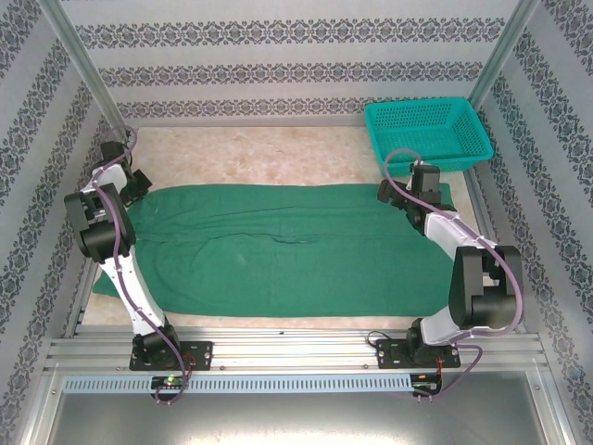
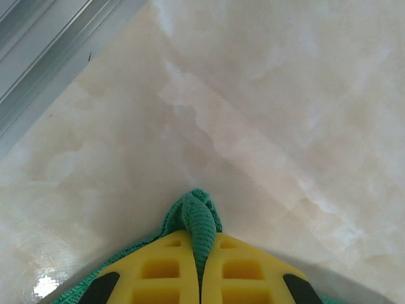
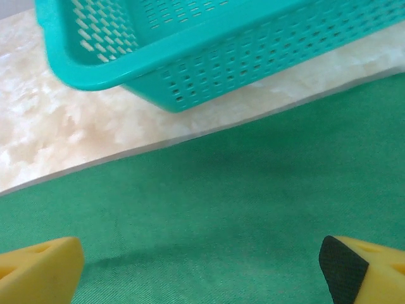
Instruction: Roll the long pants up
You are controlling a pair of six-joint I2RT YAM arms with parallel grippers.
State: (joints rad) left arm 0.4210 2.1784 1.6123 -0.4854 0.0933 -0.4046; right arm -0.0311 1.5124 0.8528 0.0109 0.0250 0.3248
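Observation:
The long pants (image 1: pixel 278 250) lie flat across the table, dark green, stretching from the left arm to the right arm. My left gripper (image 1: pixel 137 184) sits at their far left corner. In the left wrist view its yellow fingers (image 2: pixel 161 272) are shut on a pinched fold of the pants (image 2: pixel 199 221), which sticks out past the fingertips. My right gripper (image 1: pixel 414 192) hovers over the pants' far right end. Its fingers (image 3: pixel 38 269) stand wide open above the green cloth (image 3: pixel 215 221), nothing between them.
A teal mesh basket (image 1: pixel 426 134) stands at the back right, just beyond the right gripper; its near wall (image 3: pixel 240 57) is close in the right wrist view. Bare marble tabletop (image 1: pixel 250 153) lies behind the pants. Metal frame rails (image 2: pixel 44 57) border the left side.

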